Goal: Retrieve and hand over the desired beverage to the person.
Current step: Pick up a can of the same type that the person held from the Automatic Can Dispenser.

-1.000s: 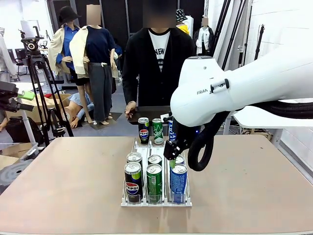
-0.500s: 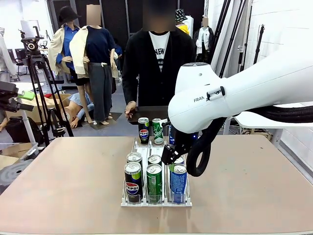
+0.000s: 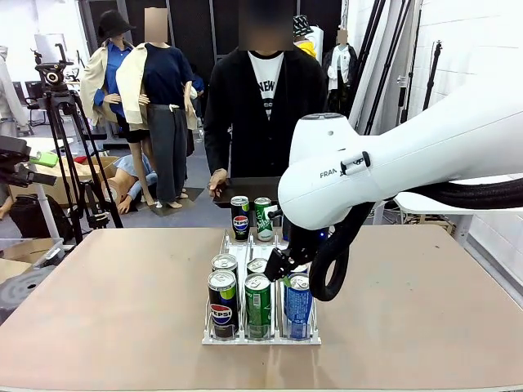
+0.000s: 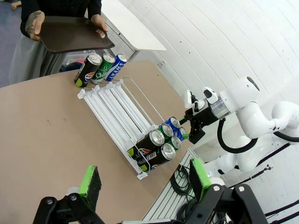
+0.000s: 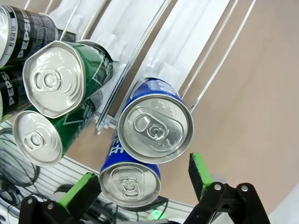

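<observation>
- Since the earlier frames, the right arm [image 3: 368, 167] has swung toward picture left and lower. This carries the right gripper [image 3: 274, 265] further in over the near end of the rack [image 3: 260, 337].
- Right gripper [image 5: 142, 170]: jaws spread wide, nothing grasped. Seen from the wrist, its green pads [image 5: 199, 169] stand to either side of the tops of two blue cans [image 5: 155, 127]. Whether a pad touches a can cannot be told.
- Left gripper [image 4: 145, 176]: likewise released and empty, hovering high over the bare table [image 4: 42, 135], well apart from the rack.
- Rack: white wire, three lanes, standing mid-table. Its near end holds two black Pepsi cans [image 3: 221, 300] in the left lane. Two green cans [image 3: 258, 302] are in the middle lane, and the blue cans in the right lane.
- Far end of the rack: three far cans [image 4: 102, 69] standing side by side, one Pepsi, one green, one blue.
- Person [image 3: 261, 106]: stands at the far side of the table. Both hands hold a dark tray [image 3: 245, 188] level, just beyond the far cans.
</observation>
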Action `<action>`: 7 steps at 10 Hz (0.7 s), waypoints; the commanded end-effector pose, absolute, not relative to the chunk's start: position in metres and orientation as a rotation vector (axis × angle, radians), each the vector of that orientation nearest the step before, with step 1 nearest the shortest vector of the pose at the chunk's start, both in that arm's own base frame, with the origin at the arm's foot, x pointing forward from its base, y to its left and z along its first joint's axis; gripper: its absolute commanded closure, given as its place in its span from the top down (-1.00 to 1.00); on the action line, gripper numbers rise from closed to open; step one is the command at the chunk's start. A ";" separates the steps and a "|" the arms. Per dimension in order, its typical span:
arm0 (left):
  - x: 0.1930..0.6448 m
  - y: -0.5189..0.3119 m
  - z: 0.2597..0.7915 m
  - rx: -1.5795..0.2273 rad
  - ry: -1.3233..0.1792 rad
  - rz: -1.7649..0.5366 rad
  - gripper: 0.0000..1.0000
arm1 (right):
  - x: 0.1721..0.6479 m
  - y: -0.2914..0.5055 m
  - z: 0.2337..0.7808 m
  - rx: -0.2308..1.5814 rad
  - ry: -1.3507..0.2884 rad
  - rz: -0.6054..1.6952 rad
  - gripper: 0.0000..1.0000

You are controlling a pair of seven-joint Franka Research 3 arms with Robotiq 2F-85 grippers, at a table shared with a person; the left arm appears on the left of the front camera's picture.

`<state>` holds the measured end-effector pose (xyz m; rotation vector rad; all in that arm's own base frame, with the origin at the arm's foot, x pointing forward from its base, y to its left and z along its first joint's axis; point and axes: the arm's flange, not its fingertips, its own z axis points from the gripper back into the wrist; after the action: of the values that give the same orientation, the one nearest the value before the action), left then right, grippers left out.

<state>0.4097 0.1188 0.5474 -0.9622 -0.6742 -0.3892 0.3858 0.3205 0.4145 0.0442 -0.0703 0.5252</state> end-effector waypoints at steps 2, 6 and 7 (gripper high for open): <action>0.408 0.119 0.548 -0.980 -0.679 -0.386 1.00 | 0.382 0.324 0.407 0.030 -0.101 0.513 1.00; 0.408 0.119 0.548 -0.980 -0.679 -0.386 1.00 | 0.385 0.330 0.392 0.073 -0.061 0.527 1.00; 0.408 0.119 0.548 -0.980 -0.679 -0.386 1.00 | 0.387 0.329 0.392 0.072 -0.061 0.521 1.00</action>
<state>0.4097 0.1189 0.5474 -0.9622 -0.6743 -0.3891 0.3864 0.3288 0.3945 0.0552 -0.0473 0.5369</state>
